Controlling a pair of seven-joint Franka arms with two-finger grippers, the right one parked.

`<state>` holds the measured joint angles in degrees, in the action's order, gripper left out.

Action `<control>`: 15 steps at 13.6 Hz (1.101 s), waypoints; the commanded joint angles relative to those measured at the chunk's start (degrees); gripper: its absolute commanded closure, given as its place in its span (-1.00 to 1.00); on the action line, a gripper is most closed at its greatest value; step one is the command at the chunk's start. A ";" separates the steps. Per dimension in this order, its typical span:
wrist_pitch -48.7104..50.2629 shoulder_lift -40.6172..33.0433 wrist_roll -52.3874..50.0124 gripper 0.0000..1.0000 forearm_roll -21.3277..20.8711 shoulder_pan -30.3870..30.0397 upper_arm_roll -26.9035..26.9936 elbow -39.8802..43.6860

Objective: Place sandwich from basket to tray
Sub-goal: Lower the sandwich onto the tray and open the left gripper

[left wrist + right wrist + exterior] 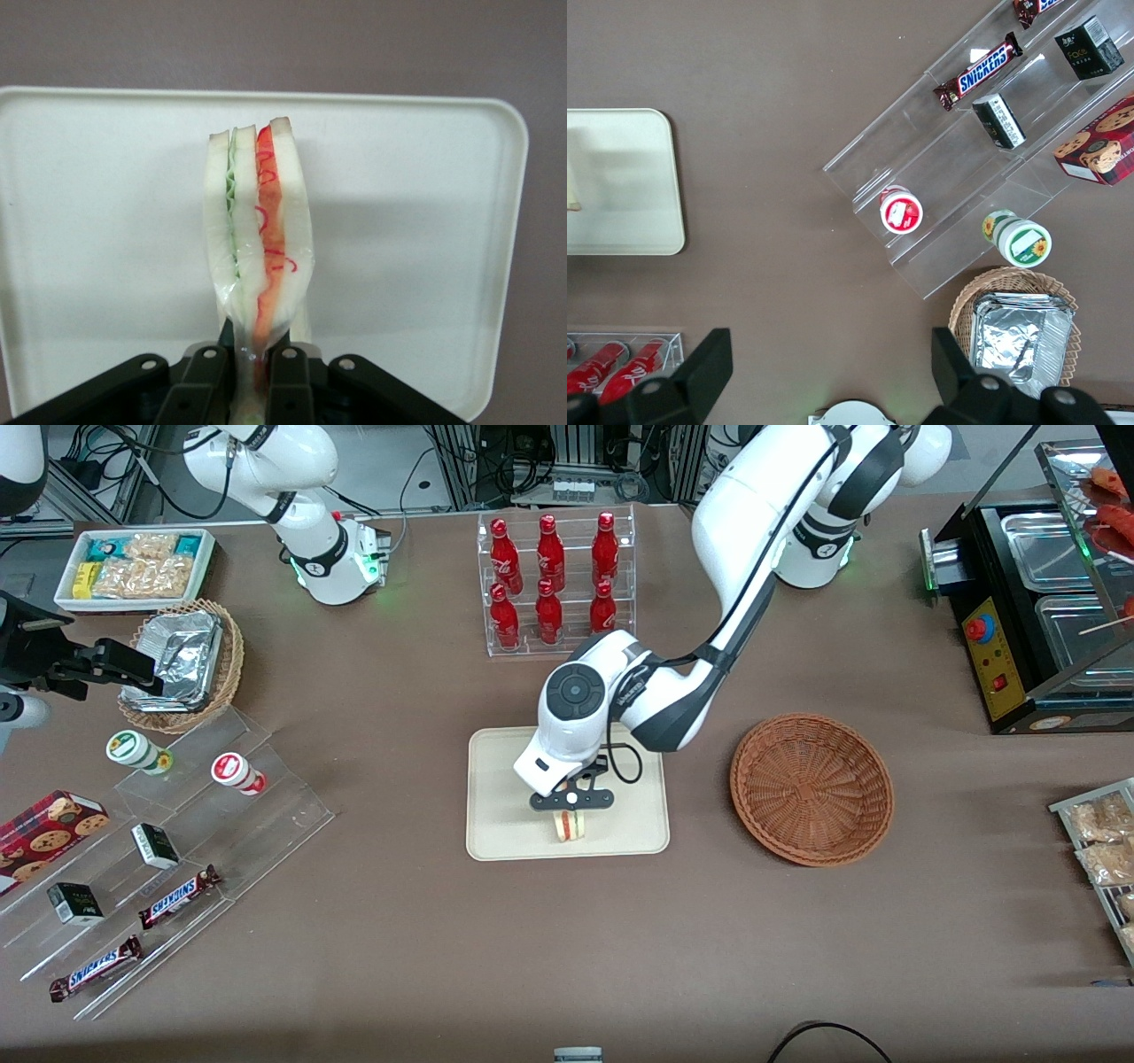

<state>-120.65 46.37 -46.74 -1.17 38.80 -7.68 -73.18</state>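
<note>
Surveying the table, I found the tray near its middle, with the basket beside it toward my working end, holding nothing. A clear rack with 6 red bottles stood farther from the front camera than the tray. Toward the parked arm's end lay a foil-lined wicker basket, a white bin of snack packets, and clear stepped shelves carrying 2 Snickers bars and small boxes. Only the sandwich stood between my gripper and the tray surface. My gripper hung over the tray's half nearer the front camera. Its fingers were clamped narrowly on the sandwich, pinching 1 end of the wedge. The sandwich stood on edge over the tray, layers visible; whether it touched the tray I could not tell.
</note>
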 commanded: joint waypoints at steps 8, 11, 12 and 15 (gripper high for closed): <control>0.33 2.05 6.75 0.55 -0.24 3.13 0.74 -0.47; 0.77 1.18 6.49 -0.99 0.02 2.78 0.83 -0.29; 0.95 0.22 6.48 -0.99 0.11 2.60 0.91 -0.29; 6.03 -5.66 6.13 -0.99 0.55 0.42 1.00 0.06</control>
<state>-118.86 46.21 -40.56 -1.13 40.79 -7.03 -72.47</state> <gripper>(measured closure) 0.335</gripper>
